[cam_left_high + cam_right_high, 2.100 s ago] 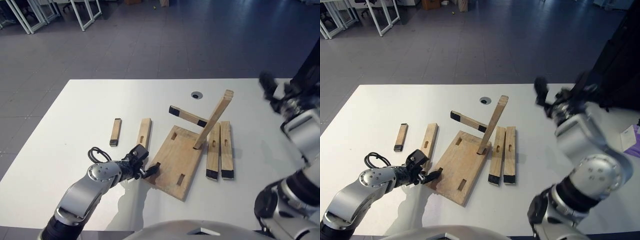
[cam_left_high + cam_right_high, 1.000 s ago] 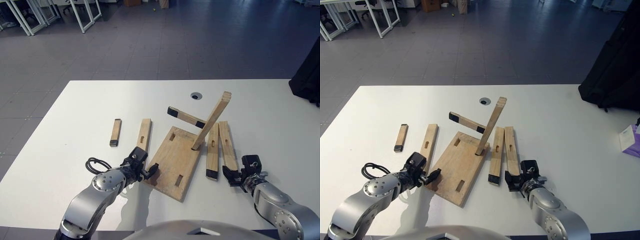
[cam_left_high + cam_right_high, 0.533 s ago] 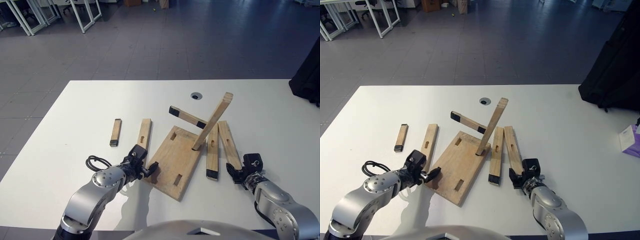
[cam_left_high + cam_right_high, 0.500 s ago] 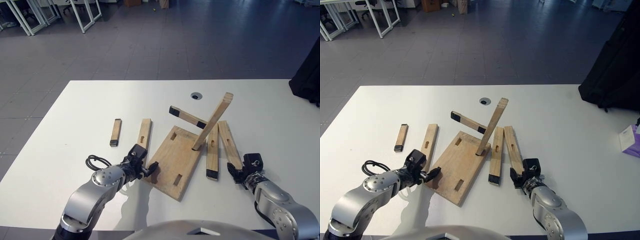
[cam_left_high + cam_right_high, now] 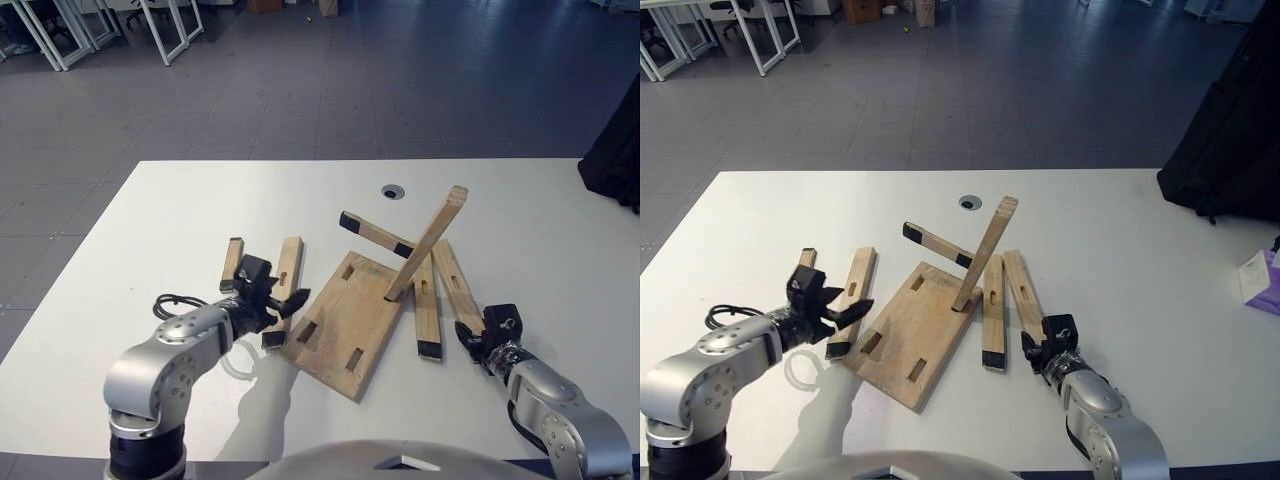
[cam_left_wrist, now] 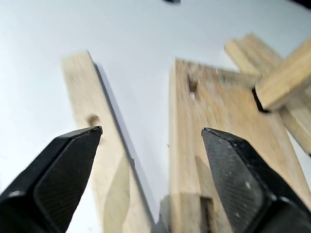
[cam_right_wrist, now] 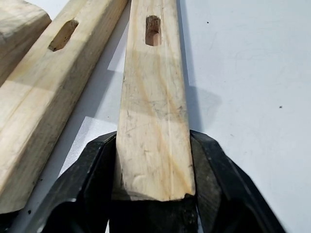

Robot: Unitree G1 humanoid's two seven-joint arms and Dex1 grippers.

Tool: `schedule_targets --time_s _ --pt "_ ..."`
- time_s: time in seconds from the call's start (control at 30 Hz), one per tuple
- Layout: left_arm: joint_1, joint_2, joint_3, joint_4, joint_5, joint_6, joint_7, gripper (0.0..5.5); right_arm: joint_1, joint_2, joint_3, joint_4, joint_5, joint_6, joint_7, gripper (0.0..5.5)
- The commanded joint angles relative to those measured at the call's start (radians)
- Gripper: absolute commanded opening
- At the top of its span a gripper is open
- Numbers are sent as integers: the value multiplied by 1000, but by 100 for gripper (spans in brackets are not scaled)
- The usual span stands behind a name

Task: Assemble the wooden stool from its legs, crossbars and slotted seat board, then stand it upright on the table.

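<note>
So seat board (image 5: 340,325) lay flat on counter (image 5: 150,230) w/ tilted leg (image 5: 430,240) stuck in one slot, left fingers (image 6: 63,170) spread open over loose leg (image 5: 288,265) & board edge, right fingers (image 7: 92,184) clamped on third leg (image 5: 452,283).

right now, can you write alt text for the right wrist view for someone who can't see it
The right tool is shut on the near end of a slotted wooden leg, which stretches away across the white table. A second slotted leg lies close beside it, angled slightly away.
</note>
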Motion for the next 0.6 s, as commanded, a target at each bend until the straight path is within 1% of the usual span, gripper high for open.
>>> schedule_targets --time_s 0.03,0.1,0.23,0.43,0.5,0.6 --pt "81 216 -7 13 66 -56 -63 379 16 11 -33 73 -12 64 -7 204" --pt "155 304 -10 -1 76 -105 -125 379 7 16 -48 72 -12 65 -7 204" --pt "270 414 6 -23 72 -202 -250 379 21 32 -62 67 -11 66 -9 204" --pt "363 488 -13 -30 108 -272 -301 379 12 37 -73 62 -12 75 -2 204" --pt "384 510 -42 -37 127 -294 -311 379 12 35 -76 59 -12 76 1 204" --pt "370 506 -110 -33 165 -316 -287 379 -4 33 -80 57 -11 85 4 204"
